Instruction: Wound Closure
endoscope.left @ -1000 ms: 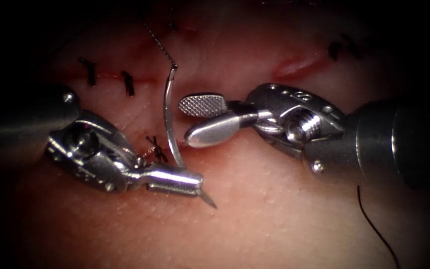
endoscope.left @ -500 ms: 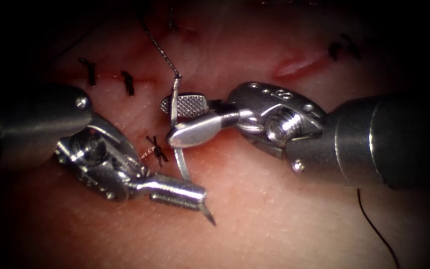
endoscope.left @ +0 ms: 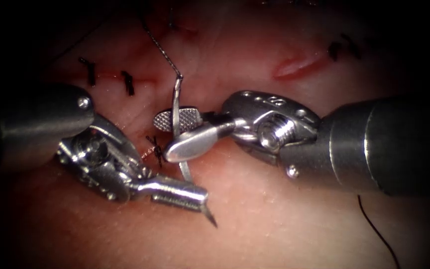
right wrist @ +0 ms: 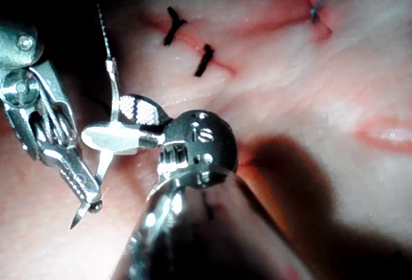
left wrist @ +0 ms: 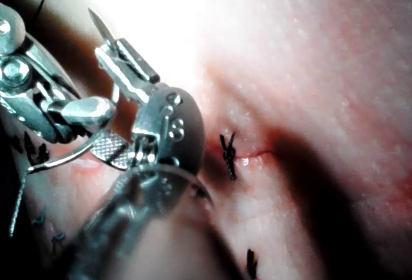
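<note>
The left tool [endoscope.left: 195, 197] is clamping the needle [endoscope.left: 176, 107] close to its sharp tip, which is poking out past the jaws, clear of the tissue [endoscope.left: 274, 219]. The right tool [endoscope.left: 177, 134] is sitting with its jaws parted around the needle's mid-curve, not clamped. The needle is standing free above the tissue, just right of a knotted stitch [endoscope.left: 155, 148]. The thread [endoscope.left: 158, 42] is trailing upward from the needle's swaged end.
</note>
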`<action>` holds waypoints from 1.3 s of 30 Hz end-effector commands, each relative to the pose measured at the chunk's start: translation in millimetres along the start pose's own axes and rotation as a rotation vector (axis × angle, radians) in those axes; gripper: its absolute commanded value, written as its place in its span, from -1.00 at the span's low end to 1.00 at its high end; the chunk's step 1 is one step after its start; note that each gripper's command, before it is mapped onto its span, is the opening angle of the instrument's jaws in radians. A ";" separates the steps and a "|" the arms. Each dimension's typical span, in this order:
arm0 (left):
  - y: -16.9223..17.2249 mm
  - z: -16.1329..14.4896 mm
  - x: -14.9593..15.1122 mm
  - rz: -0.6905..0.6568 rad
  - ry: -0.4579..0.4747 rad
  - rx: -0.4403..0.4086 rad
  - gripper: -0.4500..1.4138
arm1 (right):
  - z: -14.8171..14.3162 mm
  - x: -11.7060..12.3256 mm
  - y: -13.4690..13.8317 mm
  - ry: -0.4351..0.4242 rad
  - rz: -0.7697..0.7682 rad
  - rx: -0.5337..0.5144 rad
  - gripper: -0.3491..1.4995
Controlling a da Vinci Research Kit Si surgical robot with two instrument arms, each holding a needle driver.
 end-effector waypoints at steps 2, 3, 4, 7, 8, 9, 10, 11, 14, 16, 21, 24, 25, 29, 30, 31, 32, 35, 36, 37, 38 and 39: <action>-0.1 0.4 -0.7 0.003 -0.003 0.000 -1.00 | 1.2 0.2 0.6 0.003 -0.002 0.002 0.45; 0.0 0.4 -0.7 0.003 -0.003 0.000 -1.00 | 1.3 0.2 0.6 0.004 -0.002 0.002 0.45; 0.0 0.5 -0.7 0.003 -0.004 0.000 -1.00 | 1.3 0.2 0.7 0.004 -0.002 0.002 0.45; 0.0 0.5 -0.6 -0.003 -0.003 0.000 -1.00 | 1.4 0.3 0.8 0.005 -0.002 0.000 0.40; -0.1 0.5 -0.6 -0.003 -0.003 0.000 -1.00 | 1.4 0.3 0.8 0.006 -0.002 -0.001 0.38; -0.1 0.6 -0.6 -0.003 -0.003 0.000 -1.00 | 1.4 0.4 0.8 0.003 0.004 0.000 0.31; -0.1 0.6 -0.5 -0.003 -0.004 0.000 -1.00 | 1.5 0.4 0.9 0.003 0.004 0.000 0.21; -0.1 0.6 -0.5 -0.003 -0.004 0.000 -1.00 | 1.5 0.4 0.9 0.003 0.010 0.000 0.05; -0.2 0.9 -0.2 -0.001 -0.004 0.000 -1.00 | 1.4 0.4 0.9 0.020 0.057 -0.027 -1.00; -0.2 0.9 -0.1 -0.001 -0.003 0.000 -1.00 | 1.4 0.5 1.0 0.023 0.075 -0.034 -1.00; -0.1 0.8 0.0 -0.036 0.000 -0.006 -0.01 | 0.6 1.3 1.1 0.053 0.078 -0.062 -1.00; -0.1 0.7 -0.2 -0.149 -0.035 -0.004 0.53 | -0.2 2.1 1.2 0.069 0.085 -0.069 -1.00; -0.1 0.5 -0.3 -0.174 -0.052 -0.006 0.62 | -0.5 2.4 1.2 0.078 0.081 -0.071 -1.00; -0.1 -0.6 -0.4 -0.291 -0.108 0.018 0.84 | -1.9 3.7 1.7 0.107 -0.048 -0.105 -1.00; -0.1 -0.9 -0.4 -0.317 -0.130 0.022 0.87 | -2.1 3.9 1.9 0.103 -0.095 -0.114 -1.00; -0.2 -1.1 -0.5 -0.338 -0.151 0.026 0.89 | -2.3 4.1 2.1 0.099 -0.137 -0.119 -1.00; -0.2 -1.3 -0.5 -0.353 -0.173 0.030 0.91 | -2.5 4.3 2.4 0.095 -0.173 -0.122 -1.00; 0.6 -1.8 -1.8 -0.414 -0.352 0.056 0.10 | -2.7 5.1 4.1 0.075 -0.372 -0.119 -1.00; 0.6 -1.8 -1.8 -0.414 -0.352 0.056 0.10 | -2.7 5.1 4.1 0.075 -0.372 -0.119 -1.00; 1.5 -1.7 -2.3 -0.446 -0.447 0.071 -0.24 | -2.8 5.7 5.0 0.065 -0.464 -0.110 -1.00; 2.4 -1.5 -2.5 -0.455 -0.518 0.095 -0.48 | -2.8 6.0 5.3 0.062 -0.495 -0.109 -1.00; 2.4 -1.5 -2.5 -0.455 -0.518 0.095 -0.48 | -2.8 6.0 5.3 0.062 -0.495 -0.109 -1.00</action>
